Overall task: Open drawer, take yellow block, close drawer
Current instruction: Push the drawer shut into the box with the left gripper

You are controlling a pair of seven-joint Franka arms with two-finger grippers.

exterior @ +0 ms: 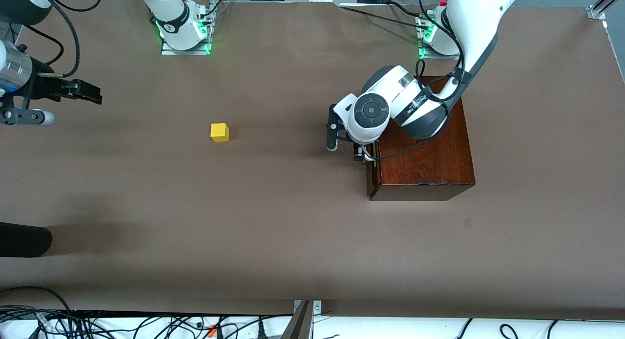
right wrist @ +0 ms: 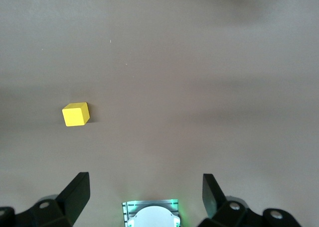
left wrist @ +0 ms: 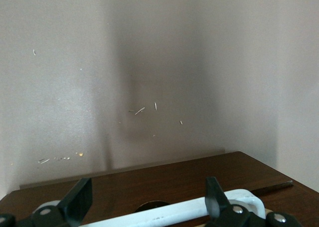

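Drawer (exterior: 369,175) seen shut; left hand (left wrist: 147,199) spread astride handle (left wrist: 234,199) — push kept square. Right hand (right wrist: 144,189) waits apart above tabletop (exterior: 273,241), yellow block (exterior: 219,132) well off.

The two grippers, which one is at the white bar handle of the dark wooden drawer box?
The left gripper; its jaws straddle the white handle. The right gripper waits over bare table.

One yellow block (exterior: 219,132); one drawer (exterior: 373,172)

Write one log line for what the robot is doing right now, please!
drawer: shut | left end effector: open, at white handle | yellow block: on table | right end effector: open, waiting
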